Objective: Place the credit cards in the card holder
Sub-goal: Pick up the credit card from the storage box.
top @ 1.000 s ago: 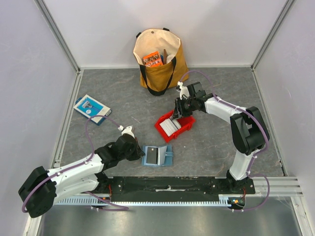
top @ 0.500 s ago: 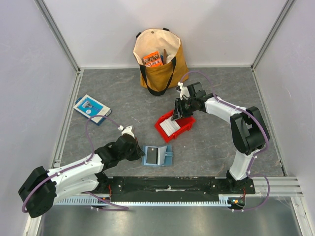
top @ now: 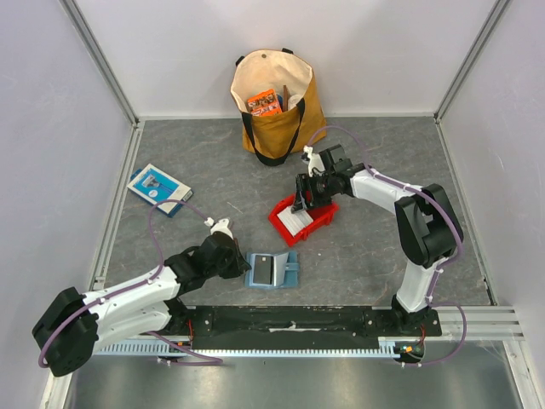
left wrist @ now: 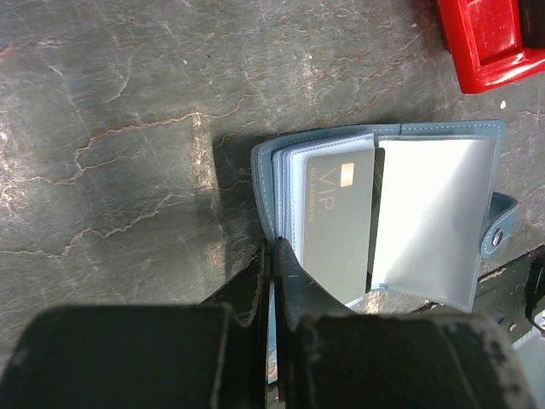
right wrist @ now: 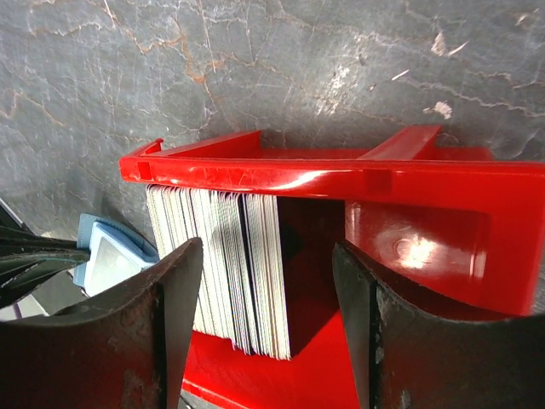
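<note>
Edging down and to the left since a second ago, the right gripper [right wrist: 266, 315] now hangs over the red plastic bin [top: 319, 221] at the centre of the overhead frame, its two black fingers [right wrist: 166, 332] spread wide on either side of the stack of thin white-grey credit cards [right wrist: 226, 264] standing on edge inside; whether the fingers touch the cards cannot be told. In the right wrist view the bin's glossy red rim crosses just above the stack, with a bare red compartment to its right. Lower centre of the overhead frame, the small teal-blue folding card holder [left wrist: 430, 213] lies open on the dark grey stone-patterned table [top: 383, 247], near the bin but apart from it, a dark grey card marked "VIP" [left wrist: 339, 213] tucked into one of its clear pockets. The left gripper [left wrist: 271, 273] has not shifted, its fingers pressed together on the holder's near left edge. At upper centre a tan canvas tote bag [top: 274, 102] with black handles stands against the back wall; a flat blue-and-white box [top: 158, 189] lies at left, well apart from both arms.
</note>
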